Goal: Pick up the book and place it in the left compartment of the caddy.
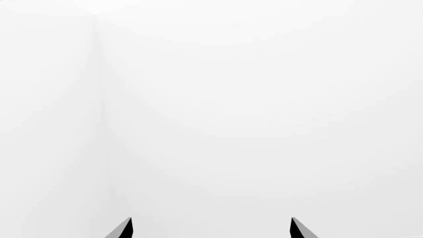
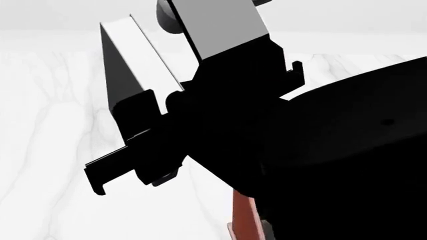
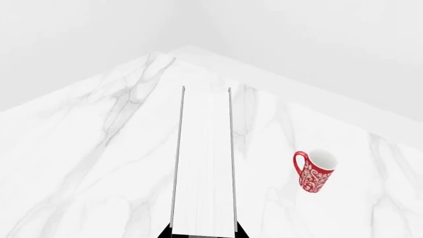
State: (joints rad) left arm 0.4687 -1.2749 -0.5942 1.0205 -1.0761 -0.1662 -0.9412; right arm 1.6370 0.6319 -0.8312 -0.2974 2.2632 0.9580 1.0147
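My right gripper [image 3: 203,233] is shut on the book [image 3: 205,163]. The book's white page edges run away from the jaws between two thin dark covers, and it hangs above the marble table [image 3: 99,163]. In the head view the book [image 2: 130,60] is lifted high and close to the camera, with the black gripper [image 2: 143,117] clamped on its lower end. Only a reddish-brown sliver of the caddy [image 2: 243,220] shows below the arm; its left compartment is hidden. My left gripper [image 1: 211,229] is open and empty, facing a blank white wall.
A red patterned mug [image 3: 316,171] stands upright on the table beside the book's line. A large black arm section [image 2: 347,160] fills the right of the head view and hides most of the table. White walls stand behind the table.
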